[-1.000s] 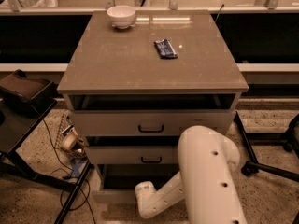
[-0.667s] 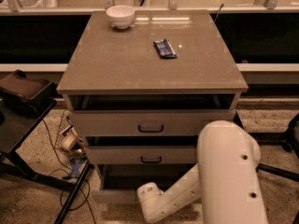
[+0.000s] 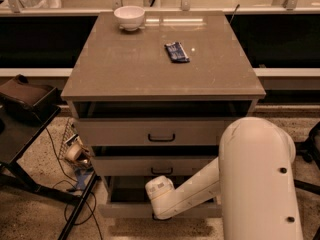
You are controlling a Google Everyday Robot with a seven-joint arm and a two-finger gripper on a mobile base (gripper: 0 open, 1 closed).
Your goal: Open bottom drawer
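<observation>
End effector (image 3: 159, 210) low at the bottom drawer (image 3: 120, 210).
The drawer stands partly pulled out beneath the upper drawers (image 3: 161, 132); the arm (image 3: 200, 184) reaches down to its front edge, and whether the end effector is open or gripping cannot be told.

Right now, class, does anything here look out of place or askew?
Yes. The upper two drawers look slightly ajar above the pulled-out bottom drawer, where the end effector sits low at its front, mostly hidden. A jumble of cables and tape clutters the floor left of the cabinet.
</observation>
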